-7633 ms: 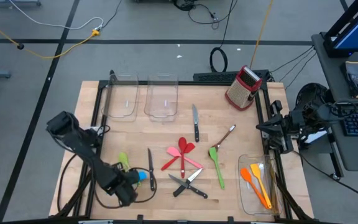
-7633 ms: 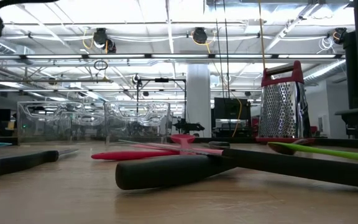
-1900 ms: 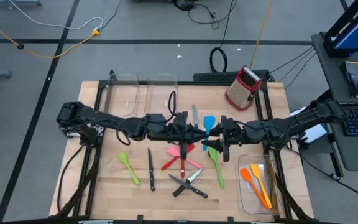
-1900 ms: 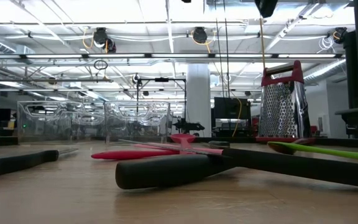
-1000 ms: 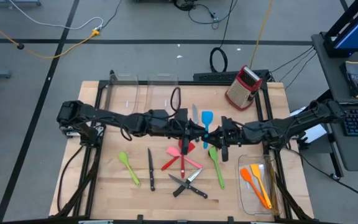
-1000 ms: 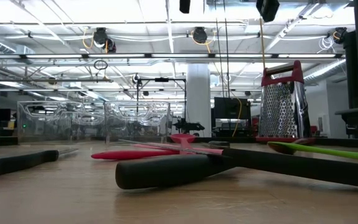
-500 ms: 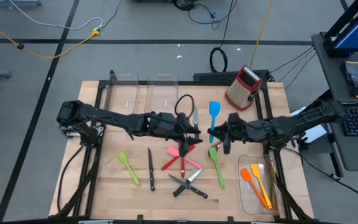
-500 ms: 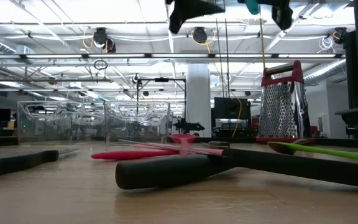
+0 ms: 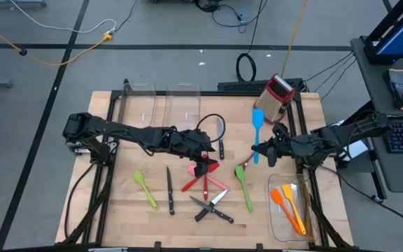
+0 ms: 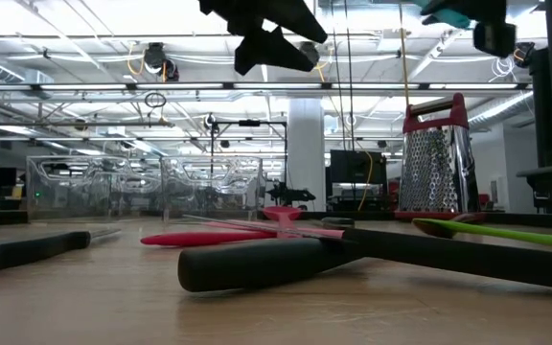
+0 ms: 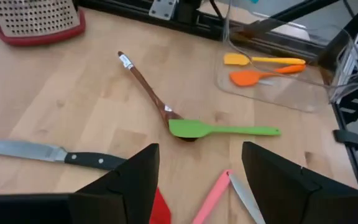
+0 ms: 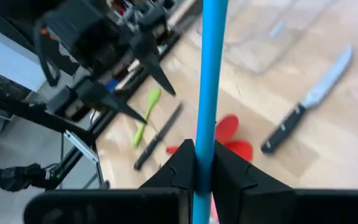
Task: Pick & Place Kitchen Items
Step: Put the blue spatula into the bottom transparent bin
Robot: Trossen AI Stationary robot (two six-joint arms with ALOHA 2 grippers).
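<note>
My right gripper (image 9: 260, 155) is shut on a blue spatula (image 9: 257, 124), held above the table right of centre; it also shows in the right wrist view (image 12: 207, 74). My left gripper (image 9: 207, 155) is open and empty above the red spatulas (image 9: 205, 170); its fingers show apart in the left wrist view (image 11: 197, 180) and in the low view (image 10: 266, 38). On the table lie a green spatula (image 9: 244, 183), a brown spoon (image 11: 148, 87), a light green spoon (image 9: 145, 189), a pink spatula and several black-handled knives (image 9: 169, 189). My right gripper pinches the blue spatula's handle (image 12: 206, 149) between its two fingers, near the handle's free end. The fingers come from the table's right side and lie across the handle. The spatula is lifted clear of the table, its blade (image 9: 257, 115) toward the far edge.
A clear bin (image 9: 280, 217) at the near right holds orange and yellow spatulas (image 9: 289, 203). Two clear bins (image 9: 159, 108) stand at the far left. A red box grater (image 9: 275, 98) stands at the far right. Two knives (image 9: 212, 206) lie crossed near the front.
My right gripper has gone toward the table's right edge with the blue spatula, which stays clear of the table. My left gripper has drawn back toward the table's left and near edges, away from the spatula.
</note>
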